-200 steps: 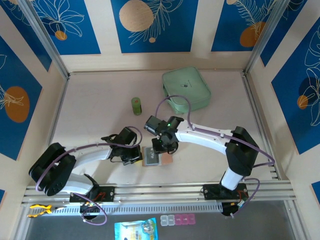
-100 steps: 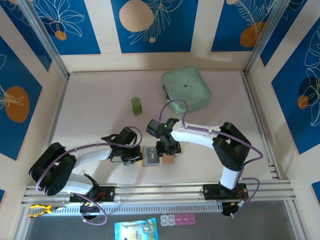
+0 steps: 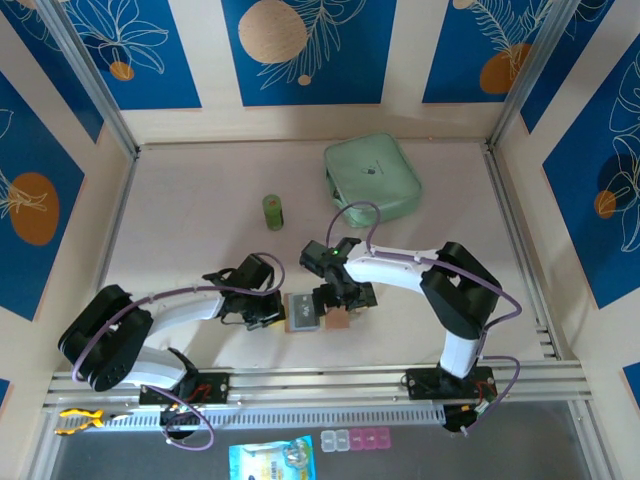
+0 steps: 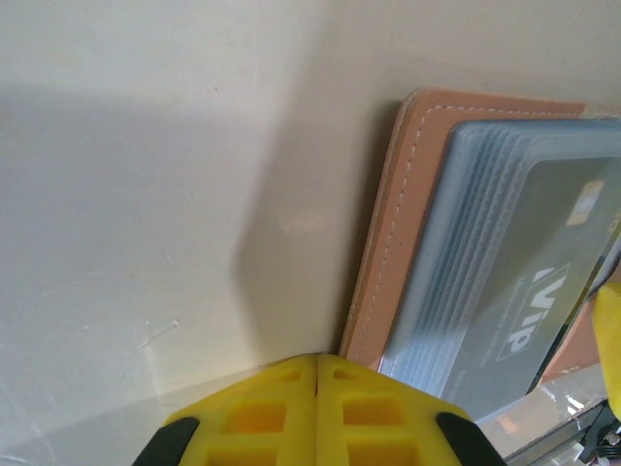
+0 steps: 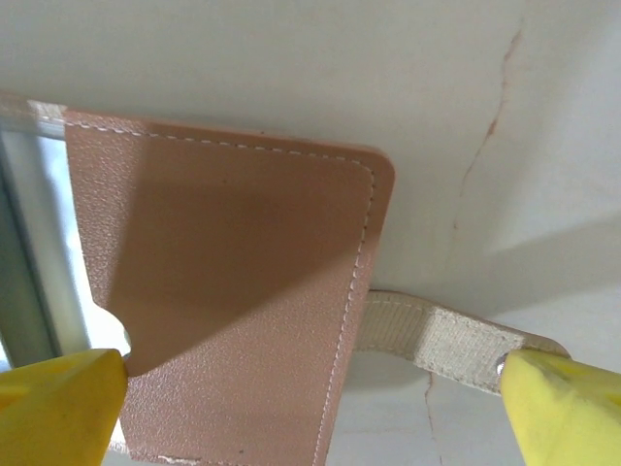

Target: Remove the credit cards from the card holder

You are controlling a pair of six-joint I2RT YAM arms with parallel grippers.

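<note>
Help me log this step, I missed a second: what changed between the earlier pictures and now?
The right gripper opened wide, its jaws now apart on either side of the card holder flap, gripping nothing, and the right arm's elbow folded in leftward. Unchanged: the left gripper shut by the holder's left edge, the credit cards in their pockets, the green case.

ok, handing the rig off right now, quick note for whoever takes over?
Left gripper: fingers shut, empty, by the card holder's left edge.
Right gripper: fingers wide open, straddling the tan flap, holding nothing.
Card holder lies open on the table near the arm bases.
Done: no card out yet; credit cards sit in the grey-blue pockets.
Left: pull the cards out.
</note>
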